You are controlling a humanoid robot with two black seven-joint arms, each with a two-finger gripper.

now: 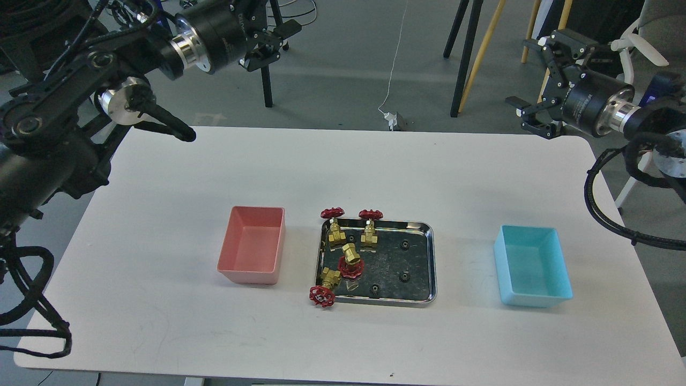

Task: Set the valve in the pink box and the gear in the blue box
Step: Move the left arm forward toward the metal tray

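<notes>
Nearest the viewer, the white rectangular table point(161, 321) carries three containers in a row. The salmon-pink rectangular plastic box point(225, 267) stands left and the light cyan-blue rectangular plastic box point(502, 268) stands right; both appear empty. Between them lies the shiny steel tray point(423, 297), holding four brass-bodied valves with round red handwheels and several tiny black toothed gears. The closest valve point(325, 288) lies at the tray's front-left corner, its handwheel overhanging the rim. One gear point(375, 290) rests near the tray's front edge.

Step in hand, as judged: no transfer has begun; nothing is gripped. The next move calls for lowering an arm over the tray and pinching one part, a narrow grasp for a gear lying flat.

Farther back, both arms are raised clear of the table. The left gripper point(268, 45) has its fingers spread, empty. The right gripper point(538, 80) likewise stands spread, empty.
</notes>
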